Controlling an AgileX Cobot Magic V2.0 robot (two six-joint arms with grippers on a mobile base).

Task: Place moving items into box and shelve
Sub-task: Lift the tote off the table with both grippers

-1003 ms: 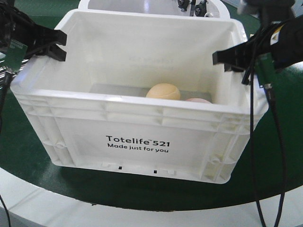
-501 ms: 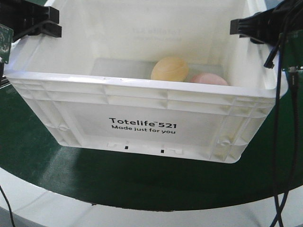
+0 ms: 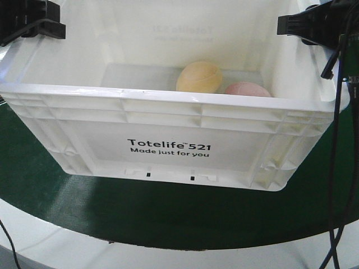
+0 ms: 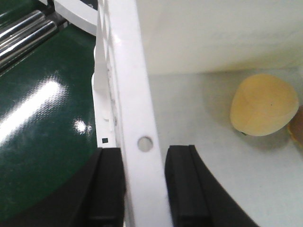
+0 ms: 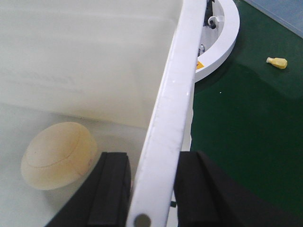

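Note:
The white box with black "Totelife 521" print fills the front view. Inside it lie the two moving items: a pale yellow one and, to its right, a pinkish one, half hidden by the front wall. My left gripper is shut on the box's left rim, one finger on each side. My right gripper is shut on the right rim in the same way. The yellow item shows in both wrist views.
The box is over a dark green round tabletop with a white edge. A tiny yellow piece lies on the green to the right. A white curved fixture stands behind the box. Metal rollers lie at the left.
The box, held by both grippers, has come nearer to the camera and looks larger. The two items inside shifted slightly with it.

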